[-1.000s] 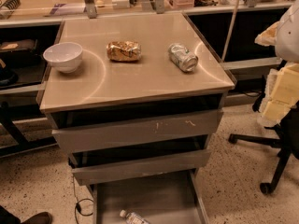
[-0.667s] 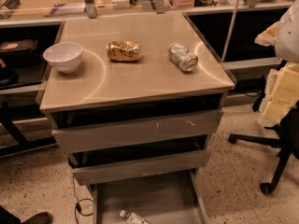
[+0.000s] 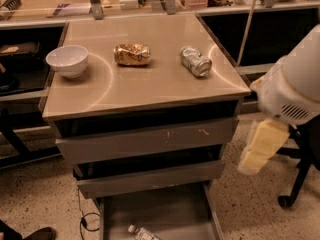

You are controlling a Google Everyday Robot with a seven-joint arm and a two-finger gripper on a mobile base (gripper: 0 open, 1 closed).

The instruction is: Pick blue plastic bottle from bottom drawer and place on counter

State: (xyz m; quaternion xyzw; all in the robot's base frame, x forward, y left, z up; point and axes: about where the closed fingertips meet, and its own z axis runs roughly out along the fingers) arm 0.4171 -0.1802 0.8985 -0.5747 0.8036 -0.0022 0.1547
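One small clear plastic bottle (image 3: pixel 143 232) lies in the pulled-out grey metal drawer (image 3: pixel 165 209) at bottom centre, so probably reachable from above; the pale gripper (image 3: pixel 257 151) hangs mid-right, well apart, fully open.

Two cans (image 3: pixel 132 54) (image 3: pixel 195 61), one bowl (image 3: pixel 67 60), one bottle (image 3: pixel 144 233), seemingly one hand (image 3: pixel 260 151) at right.

A white bowl (image 3: pixel 67 60) stood near the left edge of the counter (image 3: pixel 150 86). A gold-brown can (image 3: pixel 132 54) lay on its side mid-slab, with a silver-green can (image 3: pixel 195 61) lying well apart to its right. A dark shoe (image 3: pixel 36 233) rested on the speckled floor (image 3: pixel 30 194).
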